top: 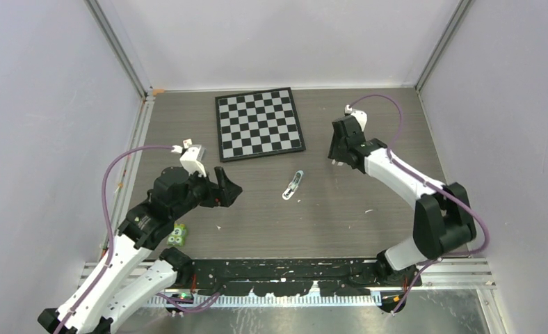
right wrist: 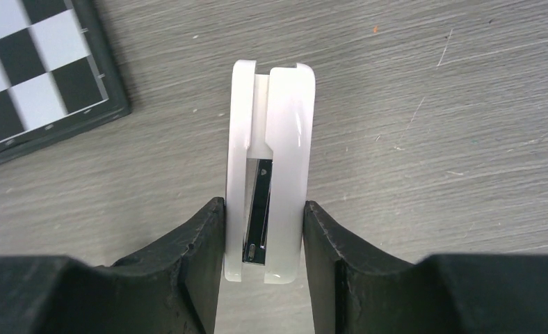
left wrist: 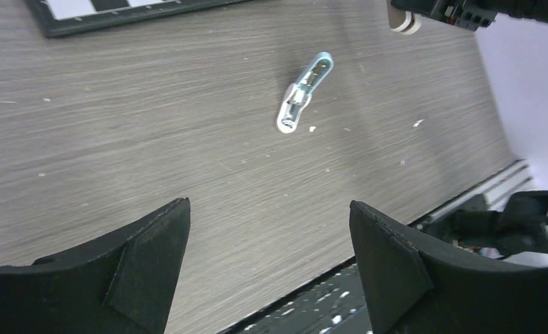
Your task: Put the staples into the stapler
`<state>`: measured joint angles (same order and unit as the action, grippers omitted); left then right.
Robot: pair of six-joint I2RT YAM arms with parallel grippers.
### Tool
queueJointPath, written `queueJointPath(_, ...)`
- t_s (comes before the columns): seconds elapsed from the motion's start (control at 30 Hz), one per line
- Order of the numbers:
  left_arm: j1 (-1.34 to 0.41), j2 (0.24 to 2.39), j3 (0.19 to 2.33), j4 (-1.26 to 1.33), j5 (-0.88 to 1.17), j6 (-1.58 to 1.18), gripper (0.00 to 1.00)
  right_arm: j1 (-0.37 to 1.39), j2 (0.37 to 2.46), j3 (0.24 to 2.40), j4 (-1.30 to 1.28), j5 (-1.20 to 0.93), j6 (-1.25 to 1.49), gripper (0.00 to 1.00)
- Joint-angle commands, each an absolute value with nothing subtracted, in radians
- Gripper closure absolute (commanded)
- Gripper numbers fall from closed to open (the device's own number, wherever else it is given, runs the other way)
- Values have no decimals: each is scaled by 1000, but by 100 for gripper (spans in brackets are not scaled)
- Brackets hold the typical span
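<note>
Two right fingers (right wrist: 212,223) pinch the white stapler (right wrist: 285,139) by its long sides, near the chessboard (right wrist: 35,76) corner, its metal channel showing. We see the left fingers (left wrist: 167,229) spread wide above the counter (left wrist: 118,125), a small light-blue object (left wrist: 304,97) lying ahead of them.

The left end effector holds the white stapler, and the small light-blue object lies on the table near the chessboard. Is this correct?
No, the right end effector holds the white stapler, as the right wrist view shows; the left end effector is open and empty. The light-blue object does lie on the table near the chessboard.
</note>
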<state>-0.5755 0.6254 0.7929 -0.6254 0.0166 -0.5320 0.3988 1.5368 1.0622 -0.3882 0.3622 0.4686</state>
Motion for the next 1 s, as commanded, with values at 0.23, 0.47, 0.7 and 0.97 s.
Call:
queueJointPath(0.23, -574, 747, 834, -369, 145, -853, 17, 551, 1234, 1047, -372, 314, 449, 61)
queueJointPath(0.47, -574, 750, 887, -381, 101, -941, 16, 733, 1097, 975, -244, 296, 453, 63)
queueJointPath(0.7, -573, 780, 867, -232, 119, -966, 14, 866, 1021, 881, -71, 253, 473, 64)
queueJointPath(0.97, -573, 933, 862, -100, 227, -955, 15, 985, 1046, 869, 46, 317, 437, 64)
